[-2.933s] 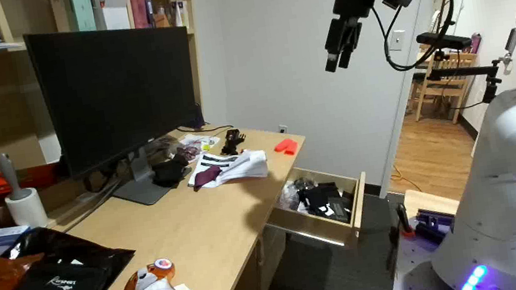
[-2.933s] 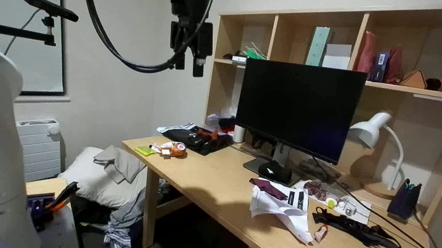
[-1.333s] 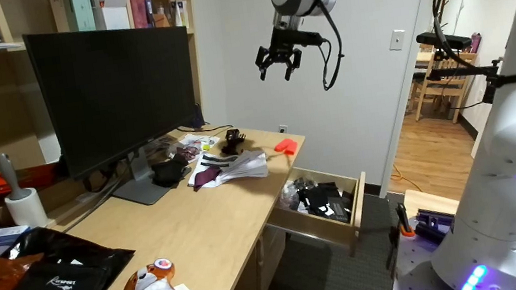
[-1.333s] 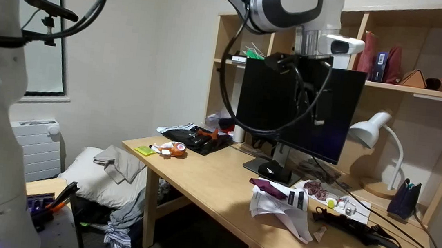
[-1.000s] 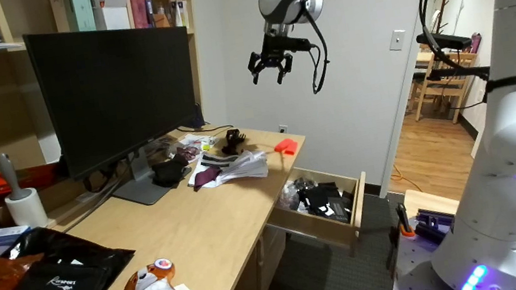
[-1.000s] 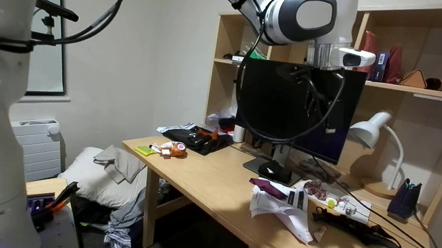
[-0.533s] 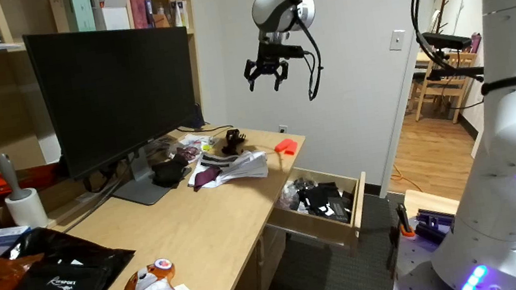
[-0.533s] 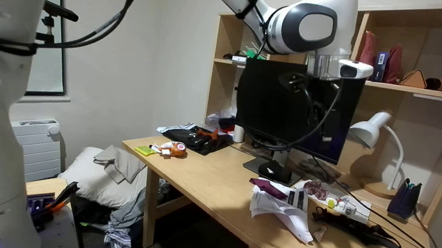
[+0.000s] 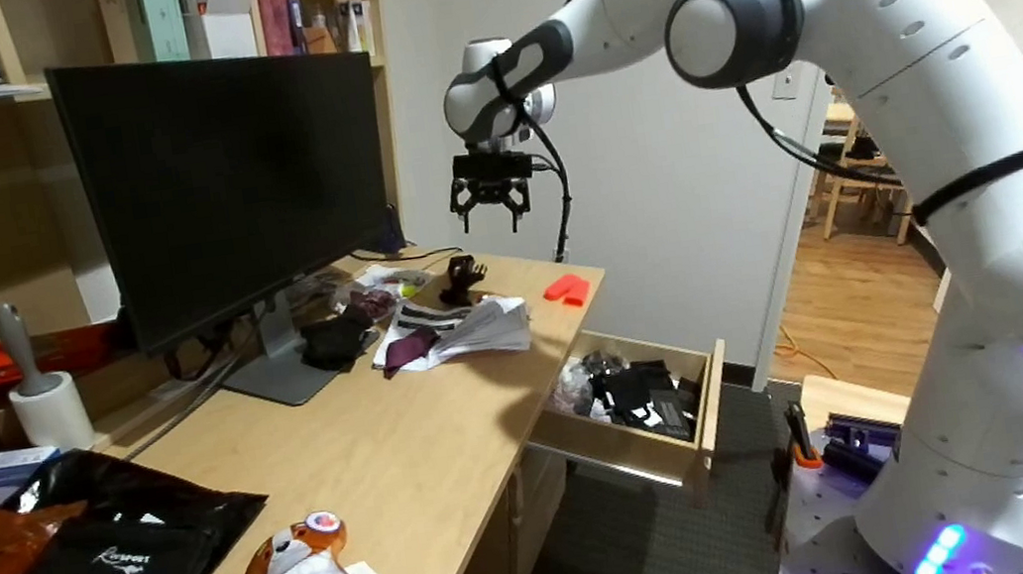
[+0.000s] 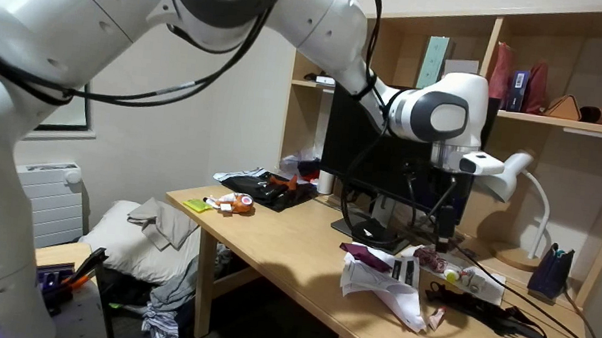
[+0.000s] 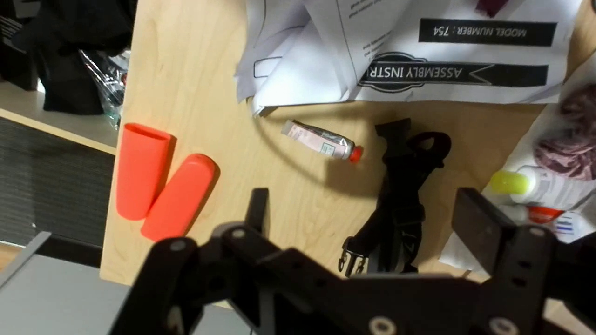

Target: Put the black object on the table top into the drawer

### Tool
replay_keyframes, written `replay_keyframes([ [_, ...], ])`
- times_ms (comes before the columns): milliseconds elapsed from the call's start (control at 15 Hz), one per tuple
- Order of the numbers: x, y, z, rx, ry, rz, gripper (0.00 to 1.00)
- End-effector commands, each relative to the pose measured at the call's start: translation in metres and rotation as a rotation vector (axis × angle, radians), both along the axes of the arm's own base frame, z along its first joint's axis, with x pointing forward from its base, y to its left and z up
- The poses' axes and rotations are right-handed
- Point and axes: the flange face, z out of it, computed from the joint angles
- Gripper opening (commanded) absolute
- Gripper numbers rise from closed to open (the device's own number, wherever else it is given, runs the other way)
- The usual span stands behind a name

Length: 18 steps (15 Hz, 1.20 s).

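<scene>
The black strap [image 11: 400, 202], by my reading the object meant, lay loose on the table [image 9: 401, 423] near its short end edge. Above it hung the gripper [image 9: 491, 227], spread wide and pinching nothing. The strap looked limp, so it was liable to slip from a shallow pinch. Its buckle [image 11: 356, 249], left trailing, might snag the tube [image 11: 323, 141] just beside, or the red cases [image 9: 569, 289] by the front corner, before reaching the drawer [image 9: 624, 448], open beneath the front edge.
</scene>
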Motion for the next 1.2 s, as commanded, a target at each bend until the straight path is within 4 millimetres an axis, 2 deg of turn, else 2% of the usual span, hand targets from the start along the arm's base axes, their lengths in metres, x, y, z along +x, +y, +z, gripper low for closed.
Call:
replay_keyframes([
  [0,0.028,-0.022,-0.034,-0.023,0.01,-0.116,1.0],
  [200,0.039,-0.043,-0.072,-0.065,0.006,-0.131,1.0],
  [267,0.028,-0.03,-0.057,-0.041,0.009,-0.108,1.0],
  [400,0.029,-0.034,-0.073,-0.046,0.017,-0.109,1.0],
  [600,0.031,-0.03,-0.066,-0.047,0.008,-0.104,1.0],
  [933,0.05,-0.024,-0.131,-0.084,-0.015,-0.209,1.0],
  [1133,0.059,-0.018,-0.162,-0.11,-0.071,-0.253,1.0],
])
